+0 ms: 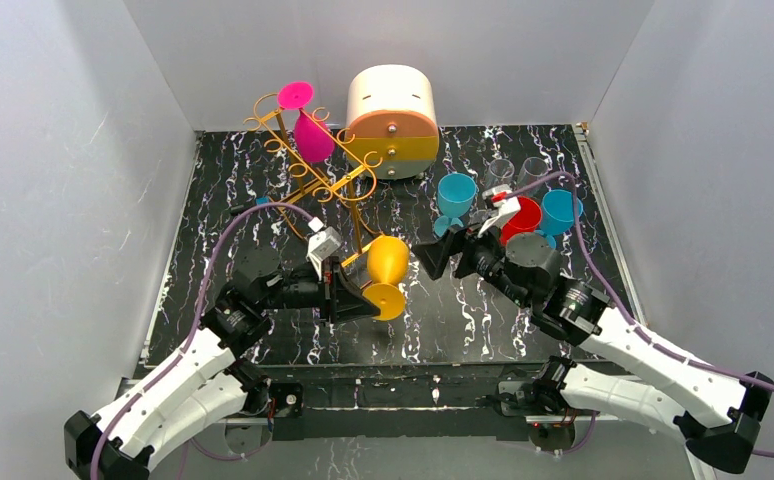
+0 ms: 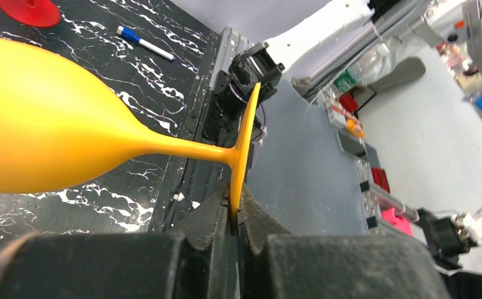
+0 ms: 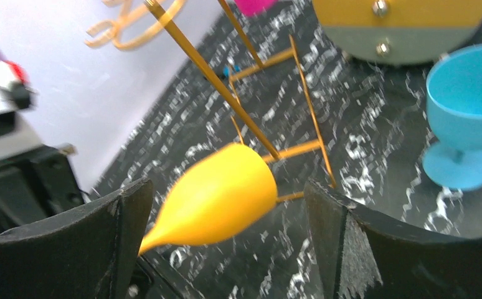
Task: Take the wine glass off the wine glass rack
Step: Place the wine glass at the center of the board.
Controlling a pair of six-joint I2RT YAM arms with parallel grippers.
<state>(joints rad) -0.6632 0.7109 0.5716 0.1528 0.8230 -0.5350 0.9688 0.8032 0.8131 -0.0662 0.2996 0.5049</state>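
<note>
Opaque yellow-orange wine glass [image 1: 387, 262] with a tulip-shaped bowl, slim stem and flat round foot, held tilted above the black, white-veined counter [image 1: 463, 320]. Its bowl points toward the low end of the tall orange-gold wire wine glass rack [image 1: 308, 180]; whether bowl and rails touch cannot be told. The left end effector [image 2: 233, 208] is clamped on the edge of the foot with its jaws nearly together, while the right end effector [image 3: 226, 196] is spread wide and holds nothing, facing the bowl and apart from it. A magenta wine glass [image 1: 311, 135] hangs bowl-down high on the rack.
</note>
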